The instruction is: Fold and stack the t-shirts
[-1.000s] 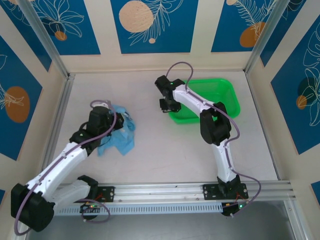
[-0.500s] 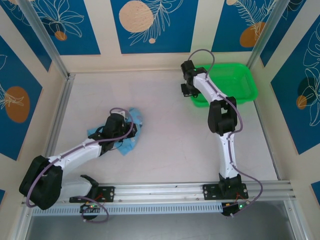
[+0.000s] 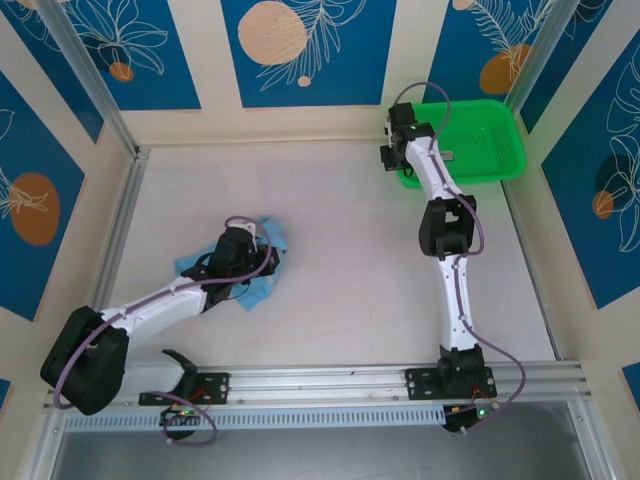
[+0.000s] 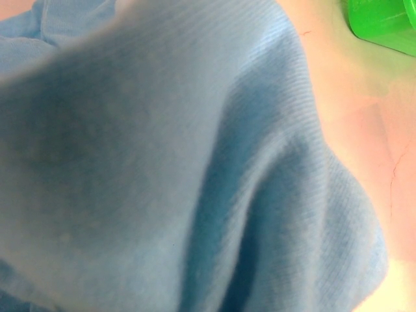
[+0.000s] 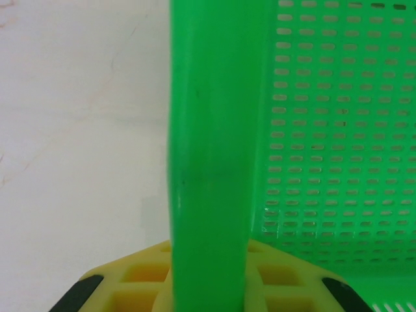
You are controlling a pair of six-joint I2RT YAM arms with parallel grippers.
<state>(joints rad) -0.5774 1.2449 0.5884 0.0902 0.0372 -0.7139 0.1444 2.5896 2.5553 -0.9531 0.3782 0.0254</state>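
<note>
At the far right corner of the tabletop (image 3: 340, 290), the right end effector (image 3: 393, 160) is clamped on the left rim of the green basket (image 3: 470, 178). The rim sits between its yellow pads (image 5: 140, 270), probably so the basket can be moved aside to leave the middle free for folding. Left of centre, the left end effector (image 3: 243, 255) is closed, seemingly pinching the crumpled blue t-shirt (image 3: 262, 288), whose cloth drapes across its wrist camera. The t-shirt lies bunched and unfolded, well apart from the basket.
</note>
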